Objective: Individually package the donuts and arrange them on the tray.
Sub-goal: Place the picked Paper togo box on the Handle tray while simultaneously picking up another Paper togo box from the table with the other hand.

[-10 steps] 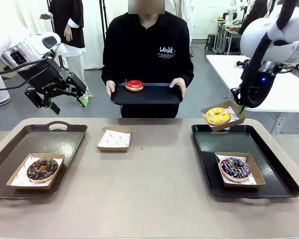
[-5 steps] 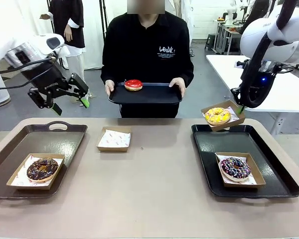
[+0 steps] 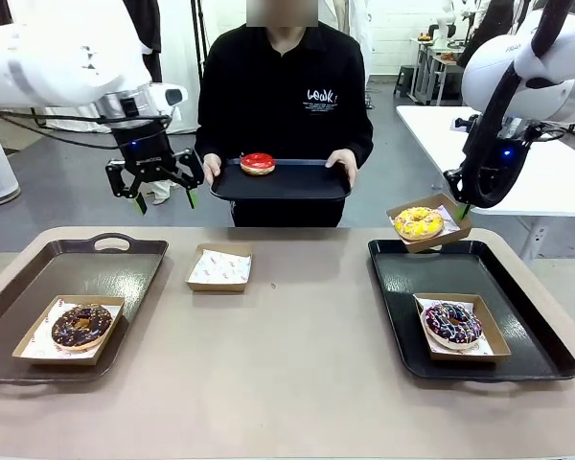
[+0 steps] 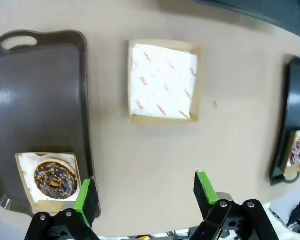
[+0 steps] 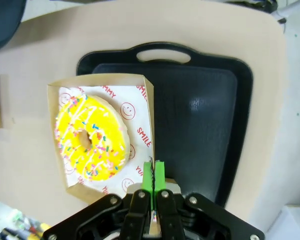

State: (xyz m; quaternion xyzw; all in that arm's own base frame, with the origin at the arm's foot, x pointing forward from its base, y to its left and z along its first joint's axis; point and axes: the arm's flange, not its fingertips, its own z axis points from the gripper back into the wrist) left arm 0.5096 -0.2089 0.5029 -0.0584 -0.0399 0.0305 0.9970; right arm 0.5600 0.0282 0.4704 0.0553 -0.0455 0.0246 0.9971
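A person holds a black tray [image 3: 307, 184] with a red-glazed donut [image 3: 258, 163] on it at the far side. My left gripper [image 3: 165, 201] hangs open just left of that tray, high above the table; its own view [image 4: 146, 192] looks down on an empty paper-lined box [image 4: 163, 81]. My right gripper [image 3: 465, 206] is shut on the rim of a cardboard box [image 5: 140, 100] that carries the yellow donut [image 3: 418, 222] [image 5: 92, 137], held above the back left corner of the right tray [image 3: 537, 335]. A purple sprinkled donut [image 3: 451, 323] sits boxed on that tray.
The left tray [image 3: 38, 278] holds a boxed chocolate donut [image 3: 80, 325] [image 4: 55, 178] at its front. The empty box [image 3: 219, 267] lies on the table between the trays. A white table [image 3: 556, 172] stands behind the right arm.
My left arm has swung right, toward the person's tray, and its gripper now points down. The right arm and its box have not moved.
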